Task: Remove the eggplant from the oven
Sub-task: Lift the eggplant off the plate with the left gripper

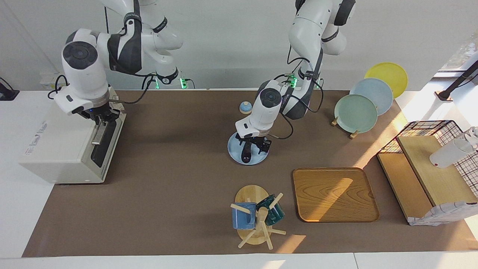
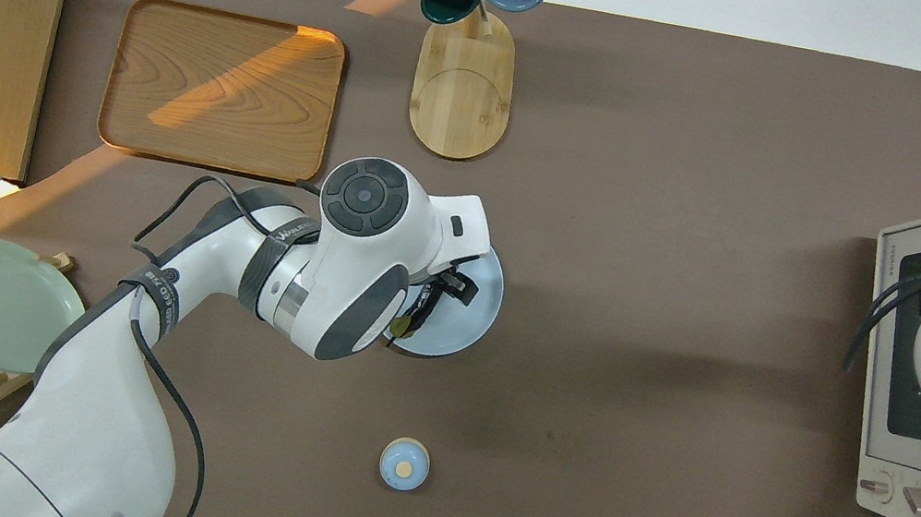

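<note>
Nearest the facing camera stands a wooden mug rack (image 1: 257,220) with a blue mug (image 1: 243,216) and a dark teal mug (image 1: 272,210) on its pegs. Beside it, toward the left arm's end of the counter (image 1: 168,179), lies a wooden tray (image 1: 334,194) with nothing on it.

Closer to the robots, the eggplant (image 1: 246,151) rests on a light blue plate (image 1: 238,155). It is dark, glossy and slim, and in the overhead view a thin olive stem end shows near the plate rim. The left end effector (image 1: 255,147) is down over the plate around the eggplant; its fingers are still wide open, not yet closed on it.

At the right arm's end sits the off-white oven (image 1: 59,149), its dark glass door looking shut. The right end effector (image 1: 101,121) is at the top edge of the door by the bar handle; its opening I cannot tell.

A brown mat covers the counter under a white wall. Three plates (image 1: 368,101) lean in a stand, a small blue bell (image 1: 245,108) sits nearby, and a black wire basket (image 1: 453,129) surrounds wooden shelves.
</note>
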Tool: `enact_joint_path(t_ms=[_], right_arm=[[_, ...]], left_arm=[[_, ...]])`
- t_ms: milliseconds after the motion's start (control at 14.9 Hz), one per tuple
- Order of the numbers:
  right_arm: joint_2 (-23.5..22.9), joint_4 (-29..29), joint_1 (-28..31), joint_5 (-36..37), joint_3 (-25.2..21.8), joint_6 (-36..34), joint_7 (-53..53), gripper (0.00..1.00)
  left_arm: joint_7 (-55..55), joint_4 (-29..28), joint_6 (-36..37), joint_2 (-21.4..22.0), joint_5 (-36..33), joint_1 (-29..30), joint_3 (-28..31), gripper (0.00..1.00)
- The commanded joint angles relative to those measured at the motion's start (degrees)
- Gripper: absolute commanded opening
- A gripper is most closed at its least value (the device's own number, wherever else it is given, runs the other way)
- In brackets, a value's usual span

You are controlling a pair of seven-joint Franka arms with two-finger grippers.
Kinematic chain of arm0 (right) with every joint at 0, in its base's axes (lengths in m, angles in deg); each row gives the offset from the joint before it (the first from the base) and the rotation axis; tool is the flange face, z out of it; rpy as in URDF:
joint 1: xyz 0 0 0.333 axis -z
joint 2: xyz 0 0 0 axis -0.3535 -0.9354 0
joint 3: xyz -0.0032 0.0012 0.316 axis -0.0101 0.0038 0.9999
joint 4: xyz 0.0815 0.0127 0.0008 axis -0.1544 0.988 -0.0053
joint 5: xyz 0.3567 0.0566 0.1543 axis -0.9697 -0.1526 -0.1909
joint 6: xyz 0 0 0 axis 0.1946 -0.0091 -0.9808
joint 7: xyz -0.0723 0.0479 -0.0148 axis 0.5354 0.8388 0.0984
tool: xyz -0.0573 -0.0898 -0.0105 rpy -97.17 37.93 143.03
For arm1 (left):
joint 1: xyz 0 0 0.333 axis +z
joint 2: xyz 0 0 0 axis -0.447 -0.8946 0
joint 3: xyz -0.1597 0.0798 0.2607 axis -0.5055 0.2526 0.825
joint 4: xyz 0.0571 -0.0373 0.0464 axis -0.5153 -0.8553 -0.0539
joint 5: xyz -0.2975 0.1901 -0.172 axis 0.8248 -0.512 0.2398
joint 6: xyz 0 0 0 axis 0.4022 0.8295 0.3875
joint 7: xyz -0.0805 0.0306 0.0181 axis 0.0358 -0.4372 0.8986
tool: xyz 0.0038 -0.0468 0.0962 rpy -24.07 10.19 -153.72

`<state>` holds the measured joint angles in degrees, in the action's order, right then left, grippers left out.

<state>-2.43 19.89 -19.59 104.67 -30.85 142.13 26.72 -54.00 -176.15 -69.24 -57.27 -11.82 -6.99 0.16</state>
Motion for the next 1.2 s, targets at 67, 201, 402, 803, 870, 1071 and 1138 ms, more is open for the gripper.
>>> enact_joint_path(t_ms=[67,201,402,803,870,1071,1138], right_arm=[[-1.4,-5.8,1.2,-8.3,0.0,-3.6,3.5,0.42],[-1.4,-5.7,2.1,-12.7,-0.1,-3.9,5.0,0.6],[-1.4,-5.8,1.8,-13.3,-0.1,-3.3,6.2,1.0],[0.3,-4.3,-0.7,-14.0,-0.5,-2.7,10.2,1.0],[0.5,-4.2,-1.5,-14.0,-0.8,-2.7,8.8,1.0],[0.7,-4.1,-1.5,-14.0,-0.8,-2.5,7.4,1.0],[1.4,-3.6,-1.4,-14.0,-0.8,-2.4,7.2,1.0]], left_arm=[[0.3,-2.1,-1.8,1.2,1.0,-0.9,0.7,0.62],[0.3,-2.1,-1.5,1.2,1.0,-1.0,0.7,0.42],[0.3,-1.7,-0.8,1.2,2.6,-0.9,0.8,0.04],[-0.1,3.8,8.3,3.5,4.7,3.5,1.2,0.0],[-0.2,5.8,10.8,3.5,4.7,4.8,1.3,0.0],[-0.2,11.8,16.1,2.6,4.2,11.2,1.4,0.0],[-0.2,12.9,16.8,2.3,4.1,13.1,1.4,0.0]])
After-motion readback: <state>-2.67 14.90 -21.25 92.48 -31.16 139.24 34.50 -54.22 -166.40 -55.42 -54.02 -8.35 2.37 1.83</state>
